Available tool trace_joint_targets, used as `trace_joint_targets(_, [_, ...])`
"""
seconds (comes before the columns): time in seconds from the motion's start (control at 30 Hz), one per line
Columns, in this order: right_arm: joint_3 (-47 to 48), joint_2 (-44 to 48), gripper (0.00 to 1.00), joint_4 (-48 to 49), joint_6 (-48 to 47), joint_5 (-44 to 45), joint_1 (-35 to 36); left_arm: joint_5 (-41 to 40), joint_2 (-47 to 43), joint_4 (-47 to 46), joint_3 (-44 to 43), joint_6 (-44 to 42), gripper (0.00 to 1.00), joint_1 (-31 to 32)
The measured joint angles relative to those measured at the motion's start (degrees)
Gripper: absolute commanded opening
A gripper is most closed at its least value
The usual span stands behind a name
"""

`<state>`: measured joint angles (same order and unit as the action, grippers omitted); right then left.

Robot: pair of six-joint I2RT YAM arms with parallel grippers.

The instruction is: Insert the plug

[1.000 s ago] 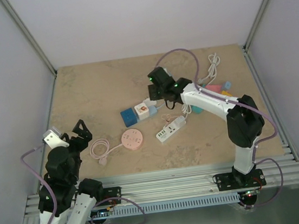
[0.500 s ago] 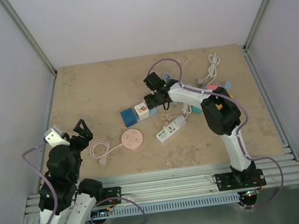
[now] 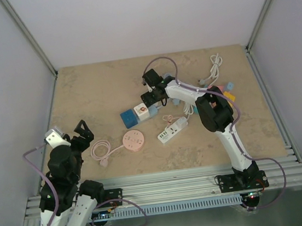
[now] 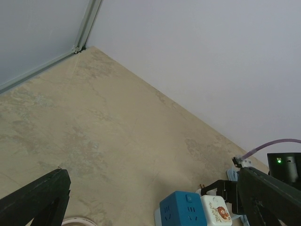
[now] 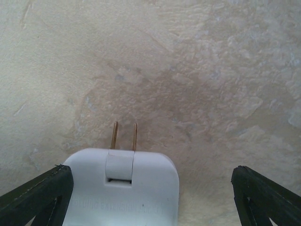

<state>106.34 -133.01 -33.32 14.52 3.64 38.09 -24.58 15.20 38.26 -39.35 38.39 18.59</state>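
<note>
R gripper [image 3: 149, 98] now sits further toward 9 o'clock, fingers spread, ungripped, around white 2-prong plug [image 5: 121, 188], so grasp prob next.

In the right wrist view the white plug [image 5: 121, 188] is cut off at 6 o'clock, leaving only its front and two prongs in view; whether either finger [image 5: 37, 195] touches it cannot be told. In the left wrist view the blue cube socket [image 4: 181, 213] is cropped at 6 o'clock, and the pink round strip [image 4: 78, 221] is a sliver at 7 o'clock. From above, the right gripper [image 3: 149, 95] is too small and dark to read
</note>
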Motion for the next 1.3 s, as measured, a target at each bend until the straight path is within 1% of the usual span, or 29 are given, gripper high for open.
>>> trace_joint_targets(0.1, [2.5, -1.4, 0.89, -1.2, -0.4, 0.2, 0.0, 0.0, 0.1, 0.0, 0.0, 0.0, 0.99, 0.0])
trace_joint_targets(0.23, [4.4, -2.4, 0.79, -2.2, 0.0, 2.8, 0.0, 0.0, 0.3, 0.0, 0.0, 0.0, 0.99, 0.0])
trace_joint_targets(0.3, [4.5, -2.4, 0.74, -2.5, 0.6, 4.4, 0.0, 0.0, 0.3, 0.0, 0.0, 0.0, 1.0, 0.0])
trace_joint_targets(0.47, [2.7, -1.0, 0.68, -2.9, 2.1, 7.4, -0.1, 0.0, 0.5, 0.0, 0.0, 0.0, 1.0, 0.0])
trace_joint_targets(0.73, [1.8, -0.4, 0.56, -4.0, 4.0, 8.2, -0.5, -0.1, 0.8, 0.0, 0.0, 0.0, 0.99, 0.0])
trace_joint_targets(0.83, [1.8, -0.4, 0.55, -4.4, 4.8, 8.9, -0.4, -0.2, 0.8, 0.0, 0.0, 0.0, 1.0, 0.0])
trace_joint_targets(0.93, [2.3, -0.4, 0.54, -5.9, 6.0, 11.5, -0.5, -0.2, 0.8, 0.0, 0.0, 0.0, 0.99, 0.0])
trace_joint_targets(1.07, [3.0, -0.4, 0.55, -8.1, 7.6, 15.9, -0.6, -0.3, 0.8, 0.1, 0.0, 0.1, 0.99, 0.0])
trace_joint_targets(1.17, [3.2, -0.3, 0.59, -8.3, 8.0, 16.5, -0.8, -0.3, 0.8, 0.1, 0.0, 0.2, 1.0, 0.0])
trace_joint_targets(1.3, [1.3, 1.3, 0.73, -6.1, 8.2, 13.3, -1.0, -0.4, 0.8, 0.2, 0.0, 0.2, 1.0, 0.0])
